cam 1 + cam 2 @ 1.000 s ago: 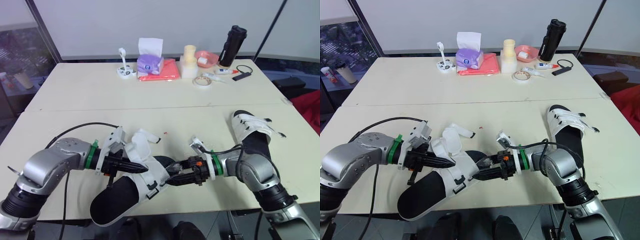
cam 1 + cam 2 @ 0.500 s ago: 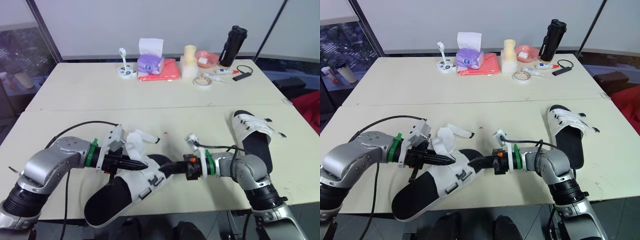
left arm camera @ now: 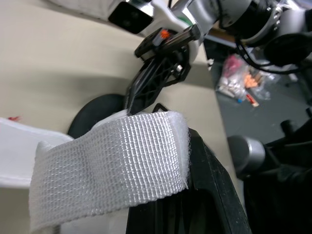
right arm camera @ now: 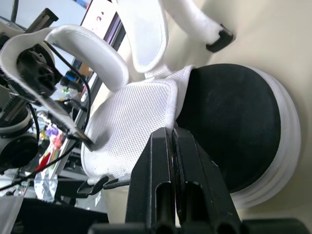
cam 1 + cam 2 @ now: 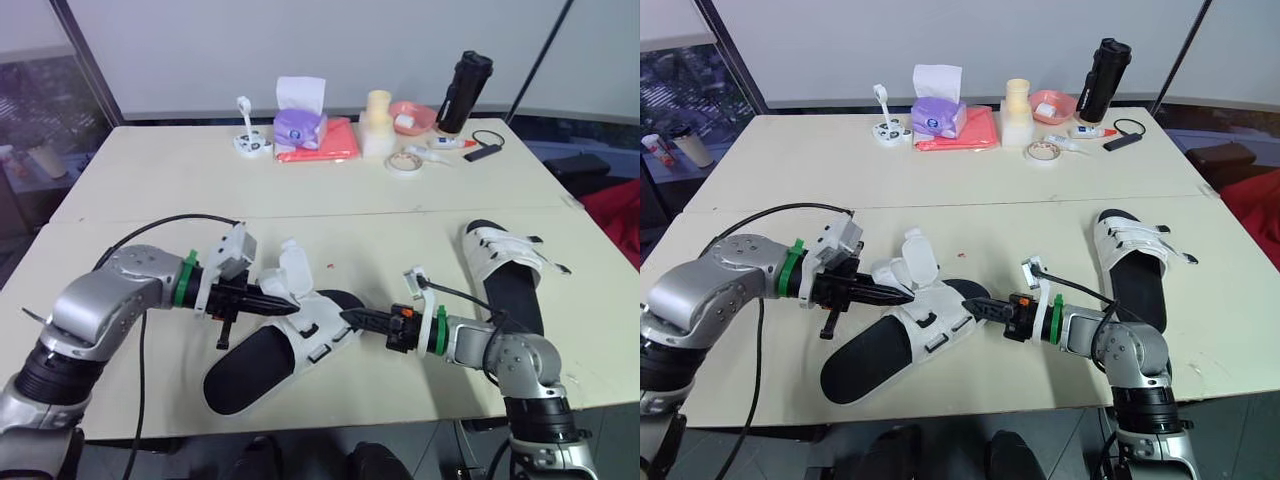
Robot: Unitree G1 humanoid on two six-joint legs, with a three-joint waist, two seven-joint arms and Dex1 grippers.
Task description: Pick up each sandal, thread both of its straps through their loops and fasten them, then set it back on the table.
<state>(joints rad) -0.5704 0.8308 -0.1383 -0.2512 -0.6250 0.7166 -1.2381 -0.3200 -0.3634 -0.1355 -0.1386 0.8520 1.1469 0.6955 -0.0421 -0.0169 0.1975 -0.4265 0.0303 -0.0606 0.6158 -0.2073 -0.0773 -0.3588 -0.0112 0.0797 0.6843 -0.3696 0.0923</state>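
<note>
A black-soled sandal (image 5: 262, 358) with a white mesh upper (image 4: 131, 126) lies near the table's front edge, between both grippers. My left gripper (image 5: 286, 304) is shut on one of its white webbing straps (image 3: 112, 165), holding the strap end up over the sandal. My right gripper (image 5: 350, 316) is shut, its tips against the toe-side edge of the upper; a pinch on the fabric cannot be made out. The second sandal (image 5: 508, 268), with its white straps across it, lies flat on the table at the right.
Along the far edge stand a tissue box (image 5: 300, 122), a red cloth (image 5: 325, 142), a cream container (image 5: 378, 125), a pink bowl (image 5: 412, 115), a tape roll (image 5: 405, 162) and a black bottle (image 5: 466, 90). The table's front edge (image 5: 330, 415) is just below the near sandal.
My right gripper has gone from open to shut and drawn back to the right. The near sandal has slid right and further onto the table. The left gripper keeps the strap.
</note>
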